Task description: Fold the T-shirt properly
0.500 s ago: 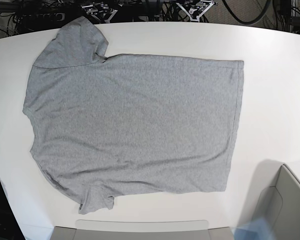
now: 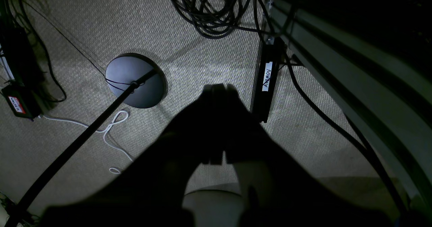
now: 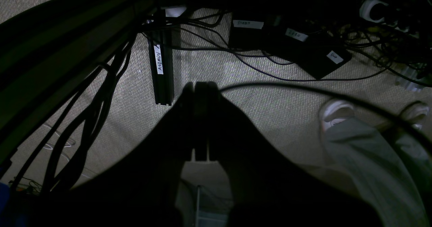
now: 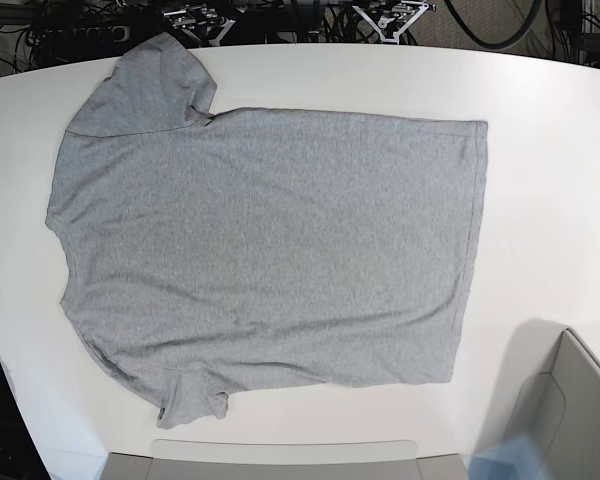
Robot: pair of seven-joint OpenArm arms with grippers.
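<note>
The heather-grey T-shirt (image 4: 265,250) lies spread flat on the white table (image 4: 550,180), plain side up, collar end to the left and hem to the right. One sleeve points to the far left corner, the other to the near left. Both grippers show at the top edge of the base view. My left gripper (image 2: 218,89) appears in the left wrist view as a dark silhouette, shut and holding nothing, hanging over carpet below table level. In its own wrist view my right gripper (image 3: 199,85) is likewise shut and holding nothing, pointing down at the floor.
A grey box (image 4: 570,410) stands at the table's near right corner and a grey panel (image 4: 280,458) lies along the near edge. Cables (image 2: 212,14), a round stand base (image 2: 135,80) and black boxes (image 3: 293,48) lie on the carpet. A person's legs (image 3: 368,146) are beside the right arm.
</note>
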